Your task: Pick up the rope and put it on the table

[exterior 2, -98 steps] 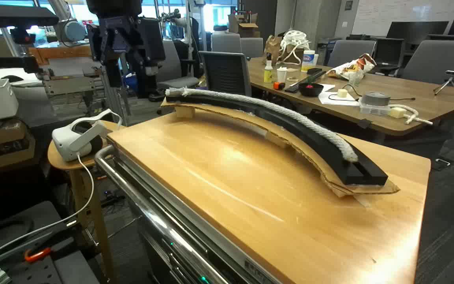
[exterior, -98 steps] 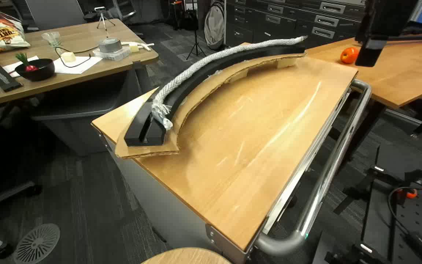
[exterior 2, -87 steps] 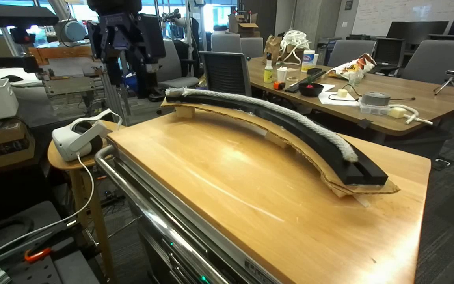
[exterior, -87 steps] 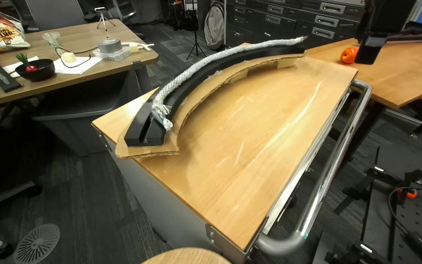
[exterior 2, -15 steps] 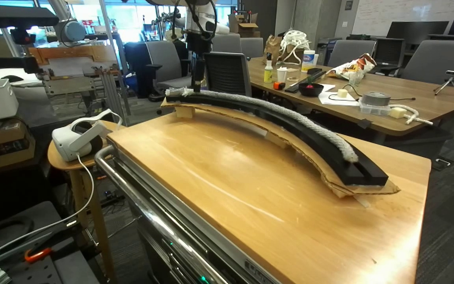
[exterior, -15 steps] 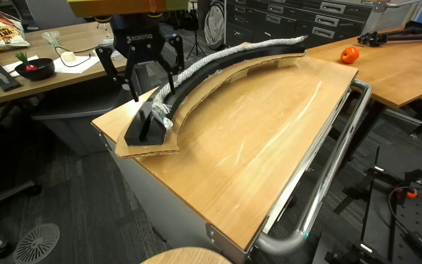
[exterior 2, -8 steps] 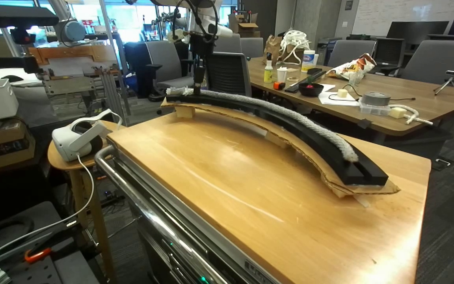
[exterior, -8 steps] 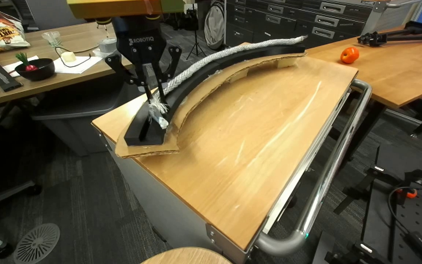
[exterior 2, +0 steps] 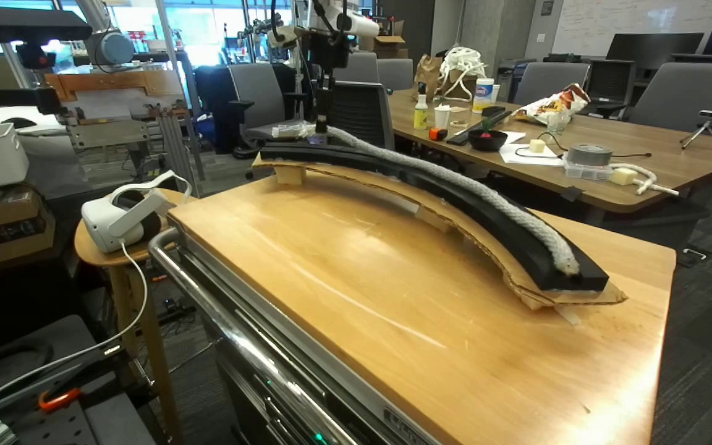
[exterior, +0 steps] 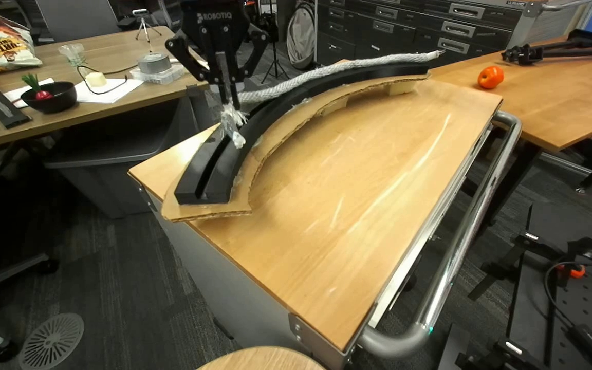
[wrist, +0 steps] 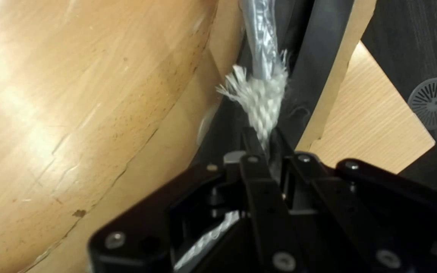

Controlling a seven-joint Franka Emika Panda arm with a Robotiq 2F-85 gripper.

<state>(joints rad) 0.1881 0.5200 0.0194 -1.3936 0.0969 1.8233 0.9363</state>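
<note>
Rope (exterior: 337, 68) has partly risen, gripped by the tool (exterior: 230, 104) above the scuffed table (exterior: 352, 205), dark carpet (exterior: 126, 288) below.

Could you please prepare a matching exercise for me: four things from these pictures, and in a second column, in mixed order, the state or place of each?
1. gripper
2. rope
3. channel
4. white headset

A. black, curved, resting on cardboard
B. on a round wooden stool
C. closed on the rope
D. pale, with one end held up

Pairs: 1-C, 2-D, 3-A, 4-B.

free table (exterior: 357, 190) beside black channel (exterior: 270, 114)
</note>
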